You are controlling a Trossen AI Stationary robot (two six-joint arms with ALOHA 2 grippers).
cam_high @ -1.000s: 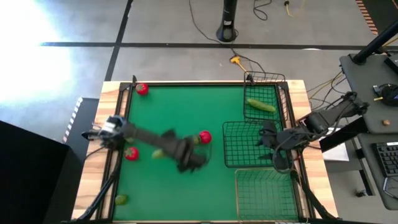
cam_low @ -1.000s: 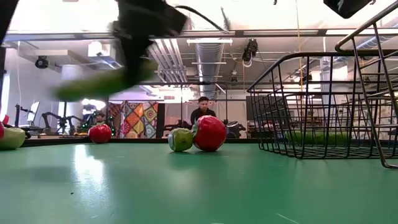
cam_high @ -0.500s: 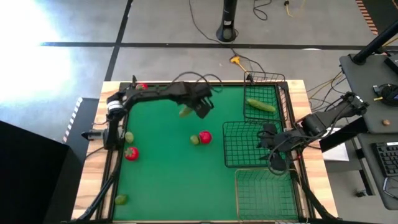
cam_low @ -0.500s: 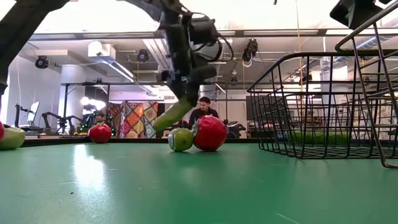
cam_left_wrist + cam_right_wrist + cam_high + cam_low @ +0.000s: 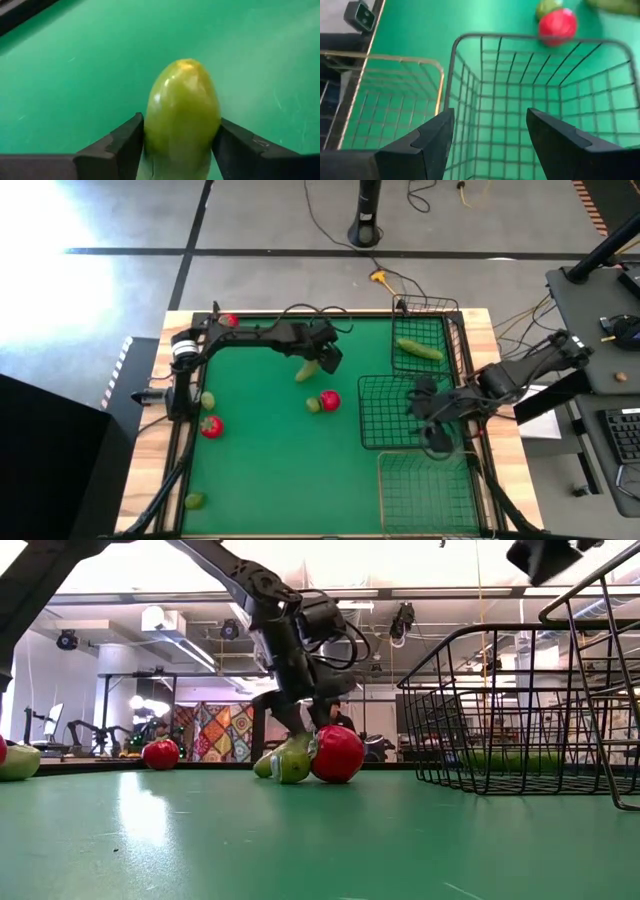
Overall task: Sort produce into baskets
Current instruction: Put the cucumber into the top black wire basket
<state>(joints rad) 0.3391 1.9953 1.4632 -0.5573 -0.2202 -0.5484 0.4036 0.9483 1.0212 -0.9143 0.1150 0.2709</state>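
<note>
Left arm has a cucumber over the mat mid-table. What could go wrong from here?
1. The left tool pinches only one end of the cucumber, which hangs over bare mat short of the narrow basket; it may slip out.
2. It hangs low near the red fruit and may knock it.
3. The right tool hovers over the square basket, risking crowding.

A green-covered tabletop (image 5: 270, 470) with a pale wooden border carries three wire baskets along its right side: a narrow dark one (image 5: 432, 307), a larger square dark one (image 5: 372, 420), and a paler metallic one (image 5: 400, 498). Directly on the green lie three round red fruits (image 5: 329, 400) (image 5: 211, 427) (image 5: 229, 322) and small yellow-green fruits (image 5: 313, 406) (image 5: 194, 501) (image 5: 207, 400).
</note>
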